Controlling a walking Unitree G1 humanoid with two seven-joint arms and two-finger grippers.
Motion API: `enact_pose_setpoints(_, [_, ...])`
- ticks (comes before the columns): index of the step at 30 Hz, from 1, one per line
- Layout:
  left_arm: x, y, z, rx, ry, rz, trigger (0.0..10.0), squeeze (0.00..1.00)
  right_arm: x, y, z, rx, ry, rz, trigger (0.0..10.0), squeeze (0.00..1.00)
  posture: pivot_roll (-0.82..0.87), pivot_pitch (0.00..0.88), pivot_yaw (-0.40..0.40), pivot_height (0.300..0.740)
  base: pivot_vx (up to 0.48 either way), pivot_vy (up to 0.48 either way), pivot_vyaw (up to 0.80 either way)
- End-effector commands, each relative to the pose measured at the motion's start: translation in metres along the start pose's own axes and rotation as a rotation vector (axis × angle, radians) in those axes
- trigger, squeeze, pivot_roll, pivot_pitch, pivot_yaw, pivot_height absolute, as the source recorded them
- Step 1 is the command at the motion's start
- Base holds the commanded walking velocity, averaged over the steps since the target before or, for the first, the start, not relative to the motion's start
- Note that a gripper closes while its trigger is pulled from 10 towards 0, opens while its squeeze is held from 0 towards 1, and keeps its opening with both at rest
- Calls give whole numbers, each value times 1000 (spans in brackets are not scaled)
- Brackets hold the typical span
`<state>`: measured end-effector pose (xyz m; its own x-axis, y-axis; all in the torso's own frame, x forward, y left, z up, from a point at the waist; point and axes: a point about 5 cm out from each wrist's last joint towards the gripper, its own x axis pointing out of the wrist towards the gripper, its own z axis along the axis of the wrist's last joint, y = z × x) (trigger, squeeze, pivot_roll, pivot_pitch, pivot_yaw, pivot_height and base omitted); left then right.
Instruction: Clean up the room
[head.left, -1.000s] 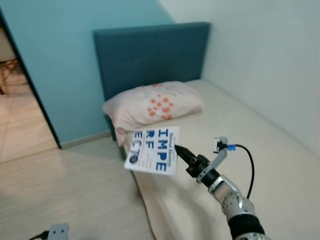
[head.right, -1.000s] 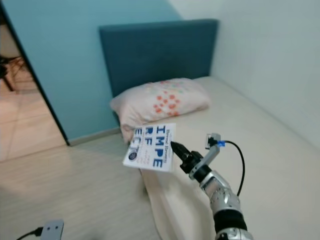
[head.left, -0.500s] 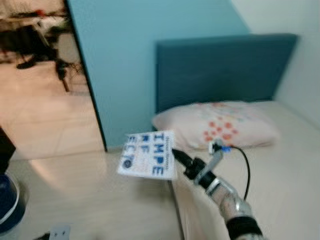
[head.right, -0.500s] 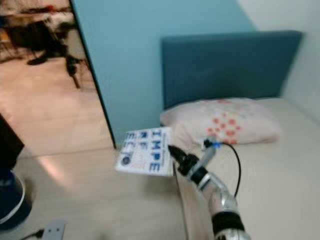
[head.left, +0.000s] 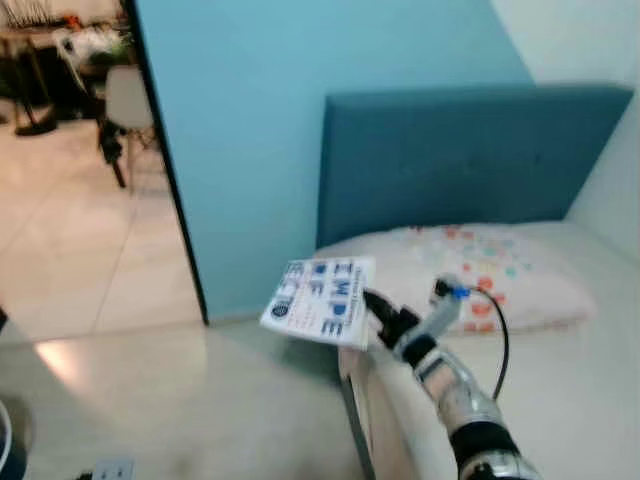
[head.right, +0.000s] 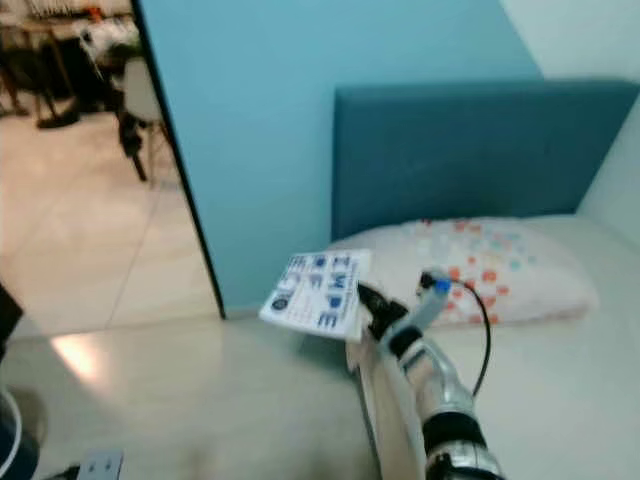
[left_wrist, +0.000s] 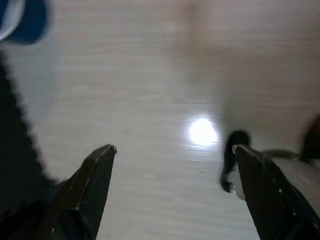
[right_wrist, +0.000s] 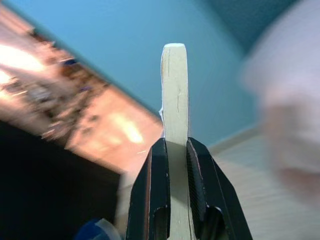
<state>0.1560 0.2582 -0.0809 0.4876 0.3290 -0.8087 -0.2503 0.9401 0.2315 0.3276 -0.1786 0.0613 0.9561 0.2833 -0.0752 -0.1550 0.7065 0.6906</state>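
Right gripper (head.left: 372, 303) clamped on a white book (head.left: 322, 300), held in the air off the head-end corner of the bed (head.left: 560, 400).

Right wrist view: both black fingers (right_wrist: 152, 185) pressed flat against the book's two faces, the page edge (right_wrist: 175, 95) standing up between them. Book has blue block lettering on its cover; it hangs tilted, above the pale floor (head.left: 180, 400) just beside the bed's near edge, touching neither. Behind the right arm, a pillow (head.left: 480, 275) with orange and teal dots lies at the head of the bed against the dark teal headboard (head.left: 460, 165). Light blue wall (head.left: 240, 120) beyond; at its left edge an open doorway, with a white chair (head.left: 125, 105) on tile past it. Left gripper (left_wrist: 172, 165) hangs idle, fingers spread wide above the floor.
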Motion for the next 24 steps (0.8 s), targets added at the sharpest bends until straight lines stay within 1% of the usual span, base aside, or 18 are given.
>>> enact_pose_setpoints(1, [-1,-1,-9,15,27,-8,10000,0,3,3,8,13,-70,-5,10000,0,95,0,-43,740,0,0,-681])
enact_pose_setpoints(3, [-1,-2,-9,15,26,-11,10000,0,0,-5,12,31,-98,-59,10000,0,92,0,-41,740,0,0,-681])
enact_pose_setpoints(4, [-1,-2,-9,15,26,-11,10000,0,0,-5,12,31,-98,-59,10000,0,92,0,-41,740,0,0,-681])
enact_pose_setpoints(6, [-1,-1,-8,23,26,-9,10000,0,-5,-15,13,77,-123,-121,10000,0,87,0,-39,740,0,0,0])
enact_pose_setpoints(7, [-1,-1,-8,23,26,-9,10000,0,-5,-15,13,77,-123,-121,10000,0,87,0,-39,740,0,0,0])
enact_pose_setpoints(10, [-1,0,-8,39,24,-7,10000,0,-12,-27,4,138,-101,-191,10000,0,83,0,-36,740,0,0,0])
enact_pose_setpoints(13, [-1,0,-8,44,25,-5,10000,0,-15,-30,0,153,-87,-213,10000,0,83,0,-36,740,0,0,0])
enact_pose_setpoints(16, [-1,2,-9,53,25,-2,10000,0,-23,-41,-9,189,-75,-298,10000,0,85,0,-34,735,0,0,0])
enact_pose_setpoints(17, [-1,2,-9,53,25,-2,10000,0,-23,-41,-9,189,-75,-298,10000,0,85,0,-34,735,0,0,0])
enact_pose_setpoints(19, [-1,4,-8,48,16,1,10000,0,-34,-54,-12,214,-100,-374,10000,0,87,0,-30,725,0,0,0])
enact_pose_setpoints(22, [-1,5,-7,44,11,3,10000,0,-38,-57,-12,221,-109,-394,10000,0,87,0,-30,720,0,0,0])
enact_pose_setpoints(23, [0,5,2,19,-29,-10,10000,0,-44,-64,-10,227,-133,-423,10000,0,92,0,-32,715,0,0,0])
enact_pose_setpoints(24, [0,5,2,19,-29,-10,10000,0,-44,-64,-10,227,-133,-423,10000,0,92,0,-32,715,0,0,0])
